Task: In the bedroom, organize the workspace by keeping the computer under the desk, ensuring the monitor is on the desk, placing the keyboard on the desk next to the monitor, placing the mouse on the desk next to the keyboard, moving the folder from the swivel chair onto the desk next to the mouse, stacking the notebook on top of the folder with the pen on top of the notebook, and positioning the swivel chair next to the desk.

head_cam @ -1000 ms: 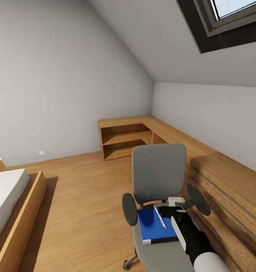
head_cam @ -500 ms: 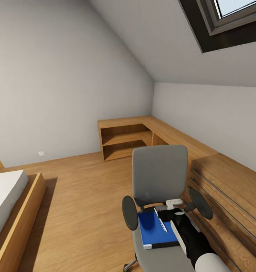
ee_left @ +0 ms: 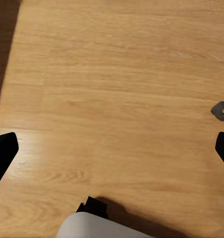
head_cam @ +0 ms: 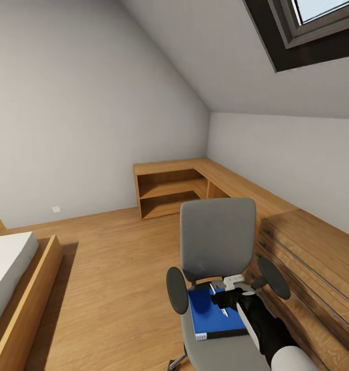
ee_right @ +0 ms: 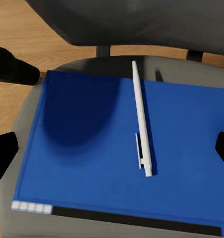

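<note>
**Spotter:** Where are you standing with the job?

**Me:** I'm hanging the right claw over the chair, just above the folder. The fingers are spread wide in the wrist view, one tip at either edge of the picture, holding nothing.

**Spotter:** So the folder isn't on the surface yet?

**Me:** No, it's lying flat on the seat, blue face up, and the pen is resting on top of it, running roughly front to back. I'm judging this as the early part: the folder step isn't done, and the pen is sitting loose where it could roll off if I lift the folder carelessly.

**Spotter:** What about the desk, monitor, keyboard, mouse?

**Me:** I'm not seeing any of them from here, so I can't say whether those steps are done. I'm looking at a wooden corner shelf against the far wall, a low oak chest just beside the chair, and a bed off to my left.

**Spotter:** And the left arm?

**Me:** The left claw is pointing down at bare wooden floor, fingers wide apart, carrying nothing.

**Spotter:** What's left, then?

**Me:** As I'm reading it, the folder, notebook and pen stack, plus moving the chair to the desk.
</note>
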Robot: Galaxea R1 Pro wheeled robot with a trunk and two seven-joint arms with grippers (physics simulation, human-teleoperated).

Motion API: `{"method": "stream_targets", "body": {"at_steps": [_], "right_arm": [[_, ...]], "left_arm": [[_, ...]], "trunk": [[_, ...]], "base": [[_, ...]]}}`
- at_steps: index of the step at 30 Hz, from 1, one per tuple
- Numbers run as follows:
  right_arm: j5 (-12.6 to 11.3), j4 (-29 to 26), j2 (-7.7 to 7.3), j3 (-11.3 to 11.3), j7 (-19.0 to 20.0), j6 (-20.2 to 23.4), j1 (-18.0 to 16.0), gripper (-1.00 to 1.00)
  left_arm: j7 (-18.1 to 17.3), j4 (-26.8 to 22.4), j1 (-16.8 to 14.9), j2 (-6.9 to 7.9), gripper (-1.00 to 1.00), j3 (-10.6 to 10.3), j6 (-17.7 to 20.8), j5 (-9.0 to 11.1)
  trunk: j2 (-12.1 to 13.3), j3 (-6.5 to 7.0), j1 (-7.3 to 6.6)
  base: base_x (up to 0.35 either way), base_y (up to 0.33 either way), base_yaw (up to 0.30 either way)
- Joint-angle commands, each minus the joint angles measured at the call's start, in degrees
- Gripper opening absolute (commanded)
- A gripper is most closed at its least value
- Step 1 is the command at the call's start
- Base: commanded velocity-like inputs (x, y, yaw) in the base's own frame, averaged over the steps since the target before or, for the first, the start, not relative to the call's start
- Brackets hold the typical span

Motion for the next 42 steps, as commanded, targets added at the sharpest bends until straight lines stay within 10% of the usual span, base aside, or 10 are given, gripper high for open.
{"method": "stream_targets", "body": {"at_steps": [1, 42], "right_arm": [[0.59, -0.1, -0.03, -0.02, 0.51, 0.26, -0.02, 1.0], [0.6, -0.04, -1.06, -0.04, 1.08, 0.29, -0.02, 1.0]], "left_arm": [[0.11, -0.12, 0.03, -0.01, 1.0, -0.07, -0.13, 0.28], [0.71, -1.43, 0.03, -0.26, 1.0, 0.0, -1.02, 0.36]], "trunk": [[-0.03, -0.05, 0.0], [-1.24, -0.59, 0.66]], "base": [[0.0, 0.0, 0.0], [0.042, 0.0, 0.0]]}}
